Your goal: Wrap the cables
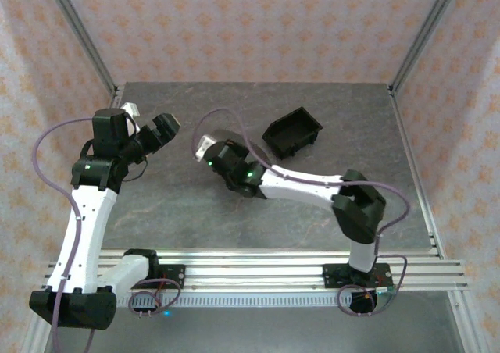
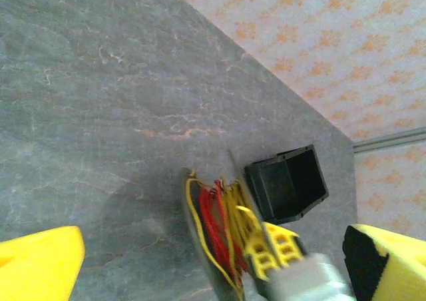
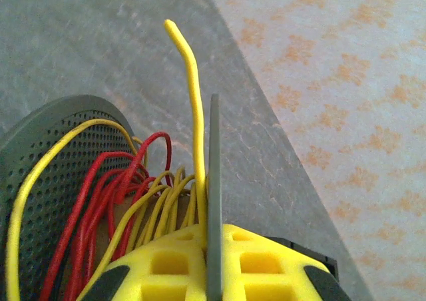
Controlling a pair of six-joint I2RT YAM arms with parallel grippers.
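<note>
**Cables bunched at the right gripper, left one spread wide**

On the grey table (image 1: pixel 195 205) my right arm reaches left across the middle. The black bin (image 1: pixel 293 130) sits just right of its wrist, a little farther back. At the far left, the left gripper (image 1: pixel 148 126) hovers with fingers spread wide, holding nothing. The right gripper (image 3: pixel 213 248) is pressed together on a thin grey plate (image 3: pixel 214 148) beside a perforated grey disc (image 3: pixel 60 148). The cables (image 3: pixel 123 191), yellow and red loops, lie between plate and disc, one yellow end poking out beyond them.

Grey marbled table (image 1: pixel 156 205); black bin (image 1: pixel 293 132) apparently resting on it.
</note>
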